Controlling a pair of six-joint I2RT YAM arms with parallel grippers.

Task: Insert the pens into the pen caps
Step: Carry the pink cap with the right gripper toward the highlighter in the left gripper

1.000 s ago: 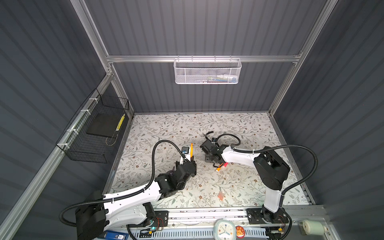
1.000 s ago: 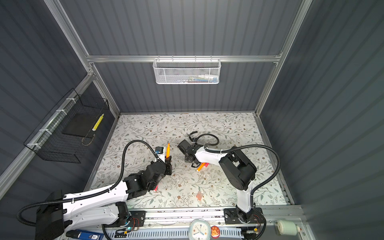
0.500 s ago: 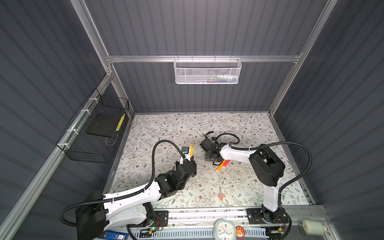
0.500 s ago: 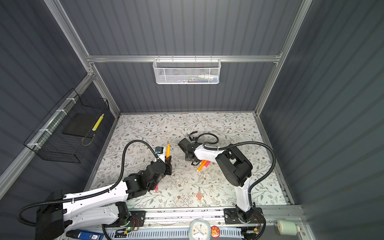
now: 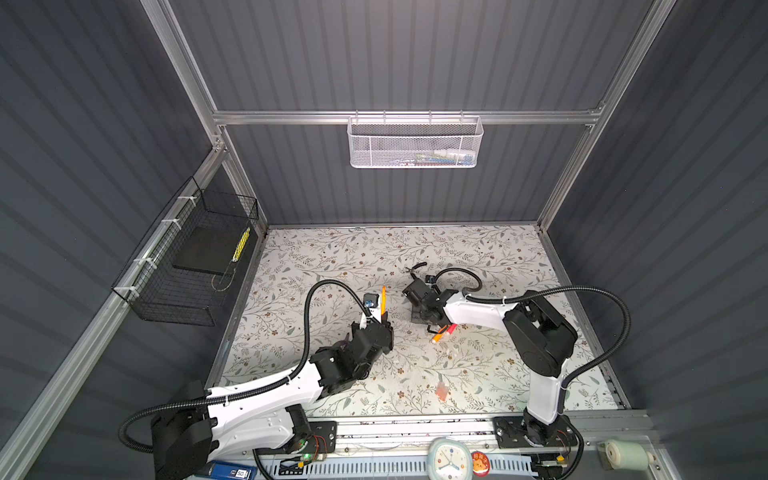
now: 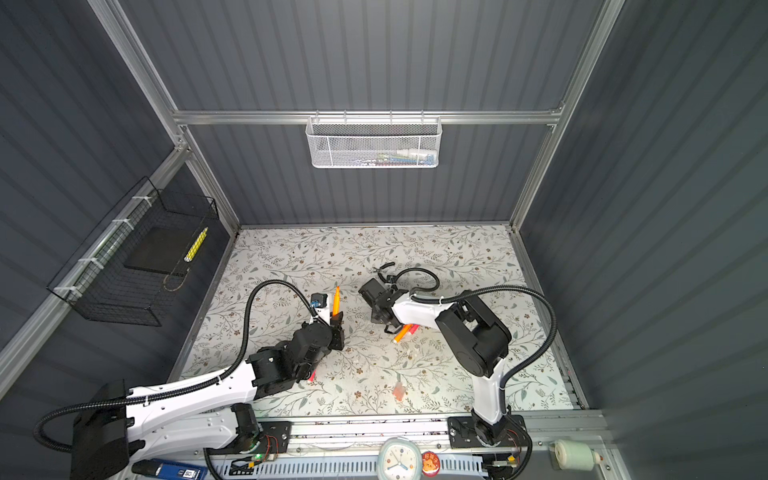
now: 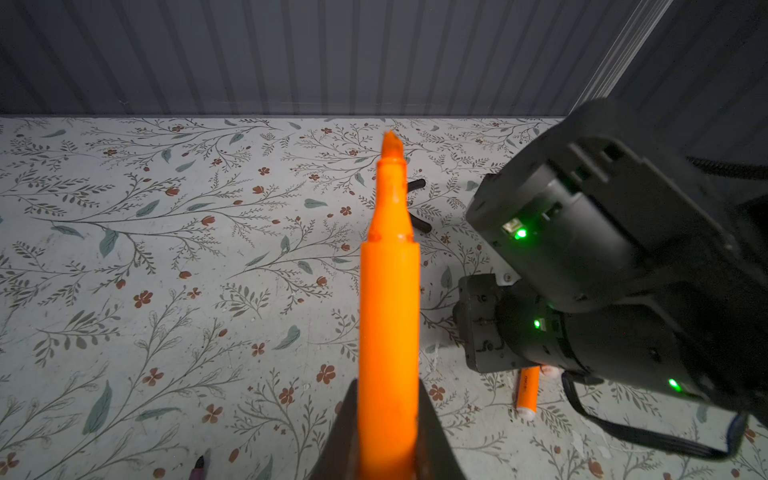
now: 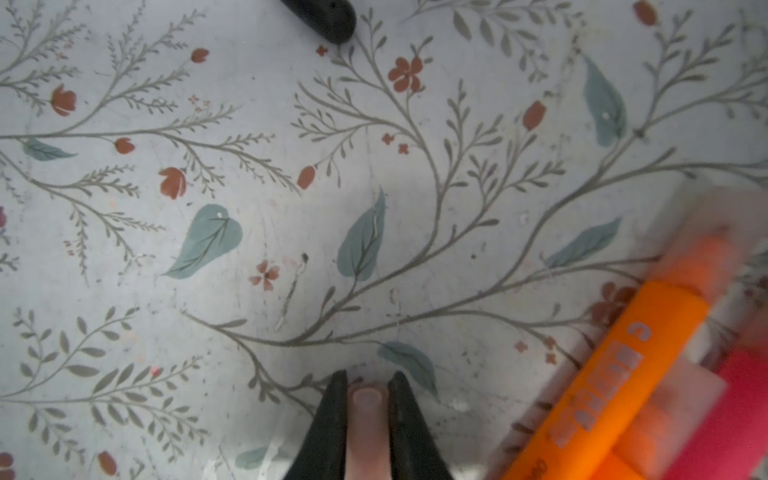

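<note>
In the left wrist view the left fingers (image 7: 343, 436) are clenched on the barrel of an orange pen (image 7: 388, 299) at the lower centre of the frame; the pen stands up out of them, uncapped, with its pointed tip toward the upper centre. In both top views it shows upright, just left of the middle of the floral surface (image 5: 332, 257).

In the right wrist view the right fingers (image 8: 328, 419), at the bottom centre, grasp a pen cap (image 8: 368, 415), a pale pinkish translucent tube pinched between them; whether it touches the surface cannot be told. At the lower right of that frame, blurred, lies a second orange pen (image 8: 615, 374) with what looks like a clear cap over its tip; a pink-red pen (image 8: 739, 395) lies against it. The black end of the pliers (image 8: 324, 16) shows at the top edge. In a top view a loose cap (image 5: 441, 390) lies in the lower centre, well apart from both arms.
</note>
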